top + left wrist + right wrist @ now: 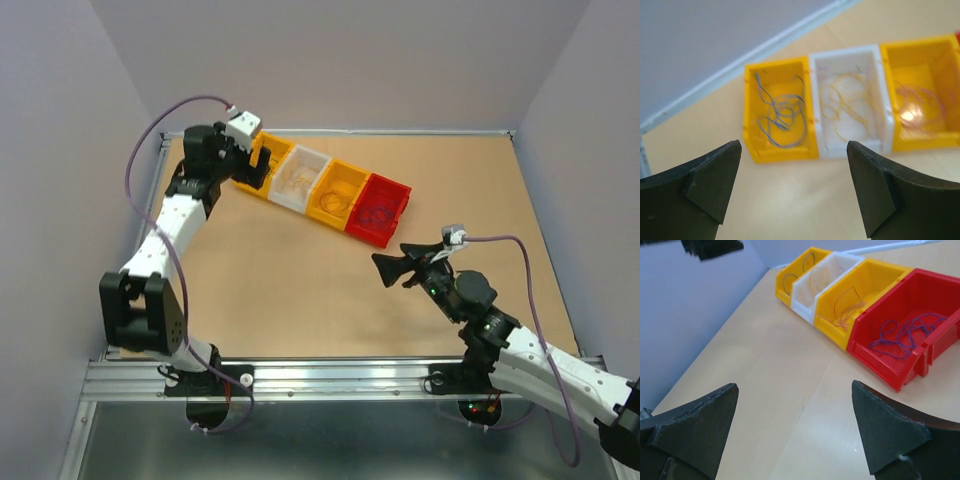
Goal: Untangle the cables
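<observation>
The cables lie apart, one in each of four bins set in a row. A blue wire (780,117) is in the left yellow bin (272,150). An orange-yellow wire (850,102) is in the white bin (312,160). A red wire (850,310) is in the second yellow bin (352,172). A purple wire (905,332) is in the red bin (398,190). My left gripper (256,172) is open and empty, just in front of the left yellow bin (752,150). My right gripper (381,271) is open and empty above bare table, in front of the red bin (890,375).
The wooden table (300,290) is walled by grey panels on the left, back and right. A metal rail (330,375) runs along the near edge by the arm bases. The left gripper's fingers (712,247) show at the top left of the right wrist view.
</observation>
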Action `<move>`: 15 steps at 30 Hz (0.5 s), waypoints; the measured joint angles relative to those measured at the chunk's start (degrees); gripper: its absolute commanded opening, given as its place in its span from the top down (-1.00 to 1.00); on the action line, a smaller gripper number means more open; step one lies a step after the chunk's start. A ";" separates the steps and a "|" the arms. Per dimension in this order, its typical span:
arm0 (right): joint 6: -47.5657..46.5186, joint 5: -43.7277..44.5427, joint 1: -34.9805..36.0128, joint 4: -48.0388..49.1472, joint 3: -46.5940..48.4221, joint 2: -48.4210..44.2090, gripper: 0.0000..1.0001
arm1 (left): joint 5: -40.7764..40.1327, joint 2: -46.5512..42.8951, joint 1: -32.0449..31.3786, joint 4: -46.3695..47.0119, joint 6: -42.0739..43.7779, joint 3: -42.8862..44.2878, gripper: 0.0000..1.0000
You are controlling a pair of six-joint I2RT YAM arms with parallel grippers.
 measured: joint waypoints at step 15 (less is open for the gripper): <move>1.03 8.72 0.00 -3.54 -14.16 -24.74 -1.00 | 6.88 -42.97 0.02 29.05 -2.16 -57.29 -0.98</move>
